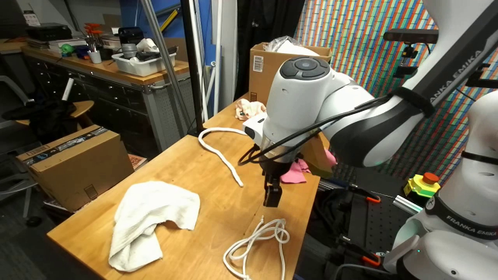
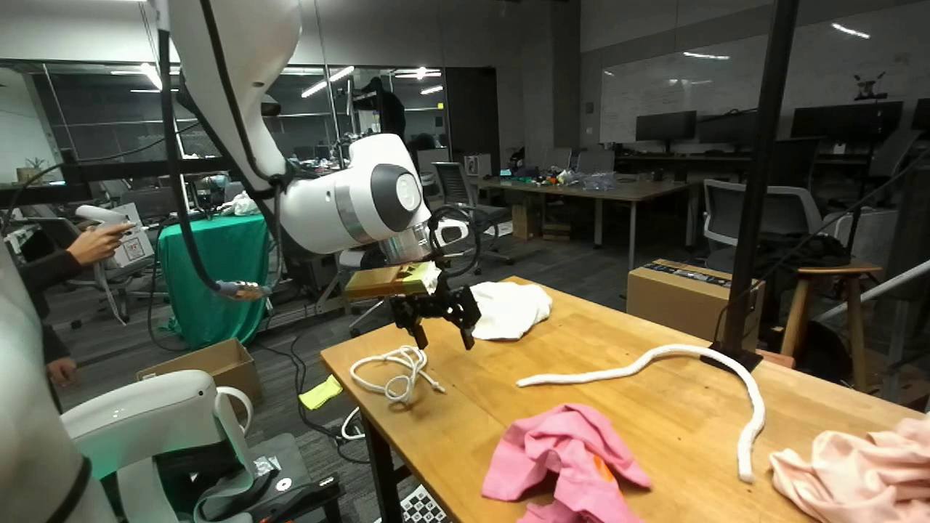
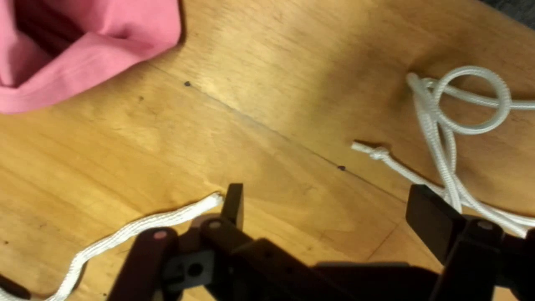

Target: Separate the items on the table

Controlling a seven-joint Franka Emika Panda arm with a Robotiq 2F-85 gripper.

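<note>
Clock read from the gripper [image 1: 273, 197], 12 at top, in an exterior view; near to far.

Nearest: thin white cord [image 1: 253, 238], 6–7 o'c, loose tangled loops on wooden table [image 1: 218, 210], close to edge; knot by one end, per wrist view.

White cloth [image 1: 155, 202], approx 9 o'c, rumpled, pt folded over, apart fr. cord.

Gripper hangs above tabletop, tips down. Fingers [image 3: 234, 205] spread wide, bare wood betw. them in wrist view; in that view one overlaps a strand of the cord.

Pink cloth [image 1: 294, 175], 1–2 o'c, crumpled, at robot-side edge, pt hidden behind arm [image 1: 295, 101].

Thick white rope [image 1: 222, 156], 10–11 o'c, long bend; near end just beside one fingertip in wrist view, mid-length curves close to opposite edge.

Closed carton [image 1: 83, 167], 9–10 o'c, off the table's side, dk tape along top.

Peach bundle [image 1: 255, 109], 11–12 o'c, soft, crumpled; rope's far end [image 2: 746, 465] just beside it in an exterior view. Can't tell what it is.

Open box [image 1: 268, 79], approx 12 o'c, behind peach bundle, clear plastic [image 1: 286, 42] & white stuff poking out top.

Farthest: workbench [image 1: 107, 70], approx 10 o'c, cluttered, white bin [image 1: 142, 67] w/ mixed gear on it.
</note>
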